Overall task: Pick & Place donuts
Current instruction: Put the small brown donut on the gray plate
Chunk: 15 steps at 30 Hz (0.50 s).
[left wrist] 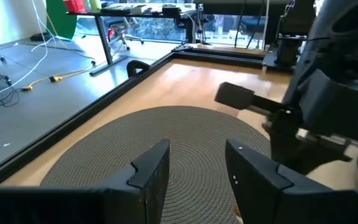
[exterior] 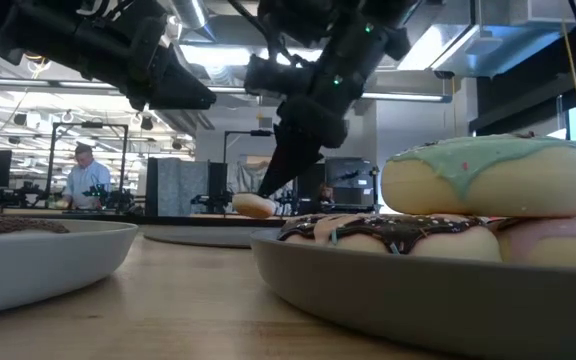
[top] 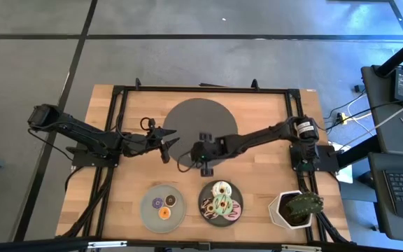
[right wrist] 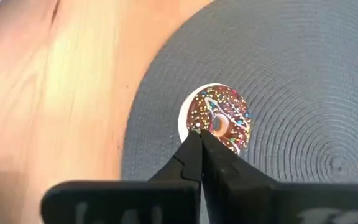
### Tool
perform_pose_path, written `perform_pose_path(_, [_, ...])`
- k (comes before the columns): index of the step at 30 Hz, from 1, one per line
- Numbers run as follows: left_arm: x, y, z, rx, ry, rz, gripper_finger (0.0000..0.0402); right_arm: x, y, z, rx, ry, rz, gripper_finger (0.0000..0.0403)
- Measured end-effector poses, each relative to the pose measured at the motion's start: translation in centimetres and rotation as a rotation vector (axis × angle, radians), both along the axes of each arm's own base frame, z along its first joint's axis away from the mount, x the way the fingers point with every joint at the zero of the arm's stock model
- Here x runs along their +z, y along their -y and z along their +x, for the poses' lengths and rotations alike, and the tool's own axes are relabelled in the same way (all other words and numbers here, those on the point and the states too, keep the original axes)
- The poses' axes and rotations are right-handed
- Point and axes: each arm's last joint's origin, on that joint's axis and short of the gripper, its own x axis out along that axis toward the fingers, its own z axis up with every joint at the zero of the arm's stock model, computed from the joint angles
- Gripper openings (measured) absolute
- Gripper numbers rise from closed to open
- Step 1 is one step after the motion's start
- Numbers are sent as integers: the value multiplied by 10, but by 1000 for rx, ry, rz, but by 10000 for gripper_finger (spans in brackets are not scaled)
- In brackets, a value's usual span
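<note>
My right gripper [right wrist: 199, 134] is shut on a chocolate-sprinkled donut [right wrist: 219, 118] just above the near-left part of the round grey mat [top: 200, 119]. In the low view this donut [exterior: 256, 205] hangs under the fingers [exterior: 276, 170], clear of the mat. My left gripper [left wrist: 197, 171] is open and empty, hovering over the mat's left edge [top: 166, 145]. Green [exterior: 488, 175], chocolate [exterior: 388, 235] and pink [exterior: 558, 245] donuts lie stacked on the dark plate [top: 220, 203]. Mini donuts lie on the grey plate [top: 164, 206]. My right gripper holds the chocolate-sprinkled donut by its rim [right wrist: 194, 124], on the side nearest the fingers. The fingers come steeply from above and stand almost together, and they cover the exact place of contact. The donut is lifted a little clear of the mat and lies nearly level.
A white pot with a green plant [top: 296, 208] stands at the near right corner. A black frame [top: 201, 89] borders the table. Bare mat lies beyond the held donut [right wrist: 303, 74]. A person [exterior: 86, 180] sits far behind the table.
</note>
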Motion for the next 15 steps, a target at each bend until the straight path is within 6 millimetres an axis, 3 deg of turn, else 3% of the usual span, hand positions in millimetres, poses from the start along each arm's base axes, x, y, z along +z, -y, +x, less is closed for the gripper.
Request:
perform_pose_path(5, [0, 0, 0, 0, 1, -2, 148, -2, -17, -3, -17, 5, 29, 0])
perform_pose_path(15, [0, 2, 1, -68, -2, -22, 152, -13, -16, -10, -68, -29, 53, 4])
